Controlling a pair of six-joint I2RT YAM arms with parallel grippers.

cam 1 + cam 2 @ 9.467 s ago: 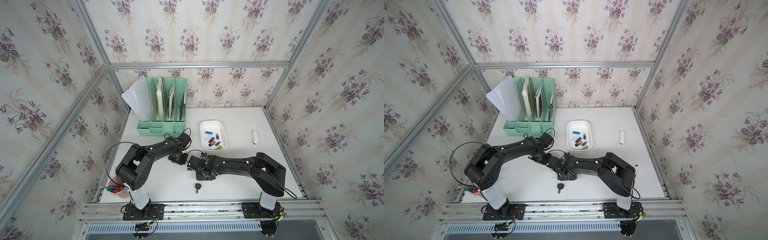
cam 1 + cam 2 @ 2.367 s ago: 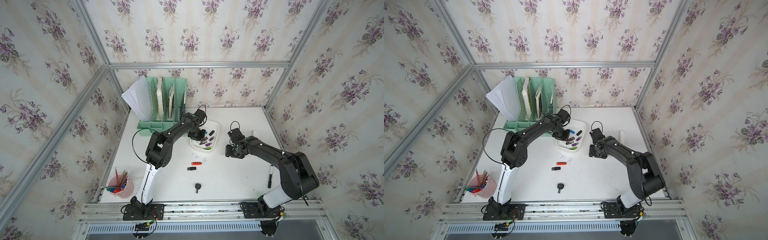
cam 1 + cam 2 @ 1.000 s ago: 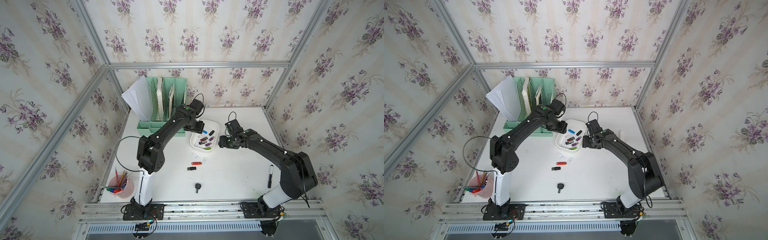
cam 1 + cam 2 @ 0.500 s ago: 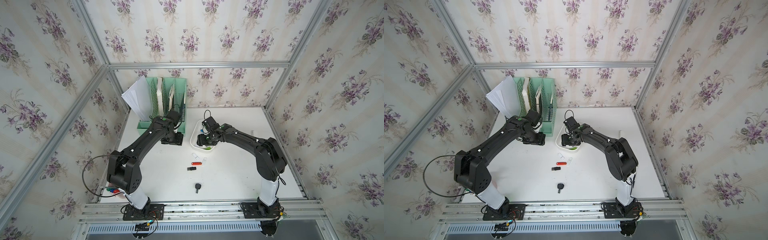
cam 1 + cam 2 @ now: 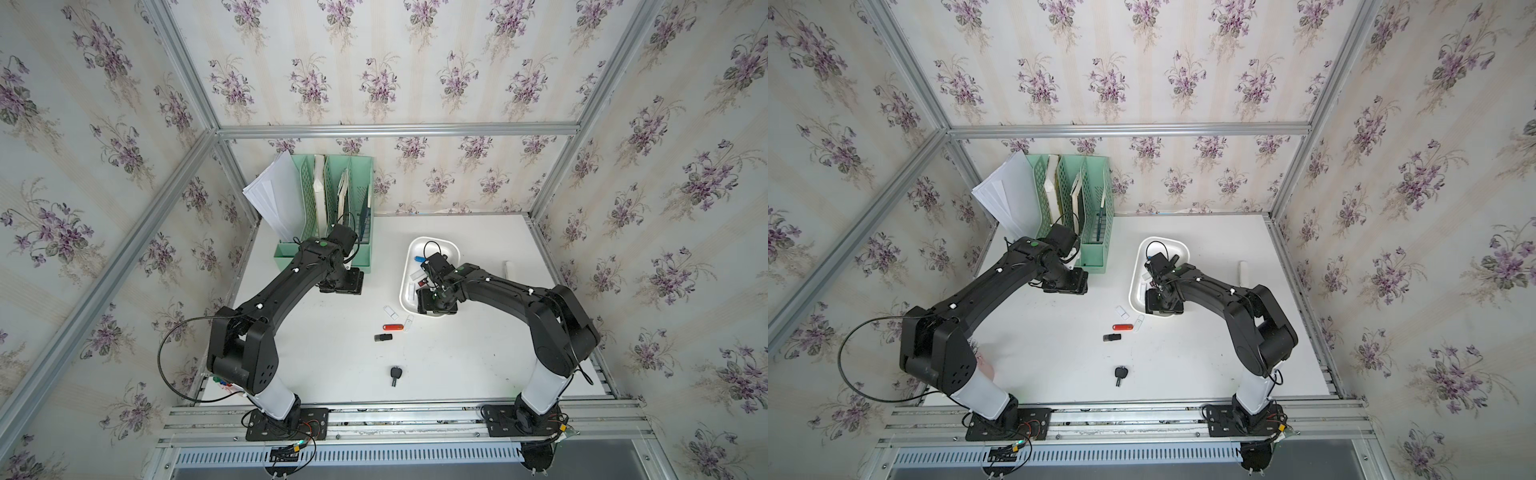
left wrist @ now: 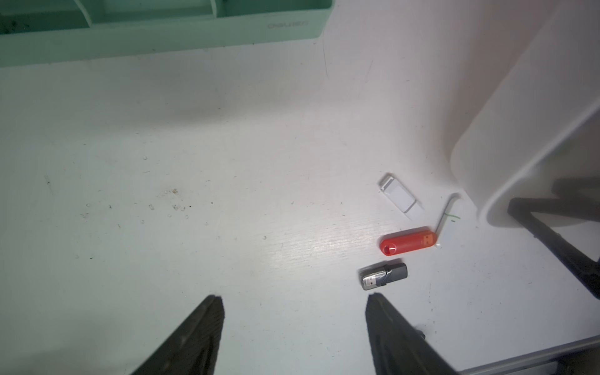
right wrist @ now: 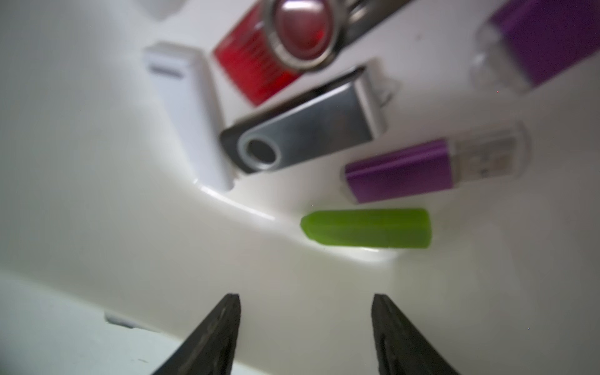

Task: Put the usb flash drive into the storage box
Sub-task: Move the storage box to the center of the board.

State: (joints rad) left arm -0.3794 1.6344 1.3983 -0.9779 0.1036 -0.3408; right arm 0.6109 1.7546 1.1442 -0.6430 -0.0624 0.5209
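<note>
The white storage box (image 5: 434, 242) sits mid-table and holds several usb flash drives: green (image 7: 367, 229), purple (image 7: 402, 175), silver swivel (image 7: 302, 134), white (image 7: 191, 120) and red (image 7: 256, 68). My right gripper (image 5: 436, 301) hovers over the box's near end, open and empty (image 7: 306, 295). On the table left of the box lie a white drive (image 6: 401, 196), a red drive (image 6: 407, 242) and a dark grey drive (image 6: 384, 276). My left gripper (image 5: 340, 286) stands open and empty (image 6: 293, 297) in front of the green organizer, apart from these drives.
A mint-green file organizer (image 5: 328, 216) with papers stands at the back left. A small black key-like object (image 5: 396, 374) lies near the front edge. A white stick-shaped item (image 5: 506, 268) lies right of the box. A clear cap (image 5: 409, 322) lies beside the red drive.
My left arm has swung away from the box to the organizer's front. My right gripper has come from the box's right side to over its near end.
</note>
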